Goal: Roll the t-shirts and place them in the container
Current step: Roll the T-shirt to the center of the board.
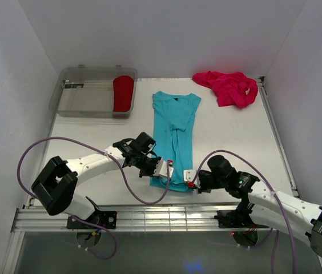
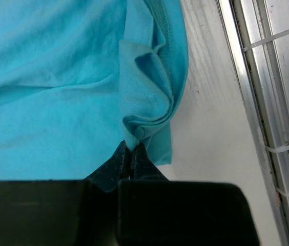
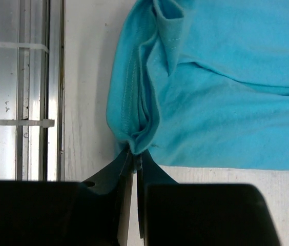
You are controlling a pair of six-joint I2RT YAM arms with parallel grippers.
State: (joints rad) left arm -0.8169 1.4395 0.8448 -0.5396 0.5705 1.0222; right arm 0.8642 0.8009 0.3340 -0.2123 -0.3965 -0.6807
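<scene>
- The left gripper is clenched, its two dark fingertips pressed together on a bunched fold at the hem corner of the turquoise t-shirt. In the left wrist view the pinched cloth puckers up just above the tips, at the lower centre of the frame.
- The right gripper is likewise clenched on the shirt's other hem corner. In the right wrist view the stitched edge gathers into the closed tips at the lower centre.
- In the top view both grippers sit at the bottom edge of the shirt, one on each side, near the middle of the frame.
- The turquoise t-shirt lies on the white table, folded into a narrow strip running from the centre up towards the top, neckline farthest up.
- A small dark tag shows at the neckline, too small to read.
- The magenta-pink t-shirt lies crumpled at the upper right of the table.
- The red t-shirt, rolled, rests at the right end of a clear plastic bin at the upper left.
- An aluminium rail crosses the bottom of the frame.
</scene>
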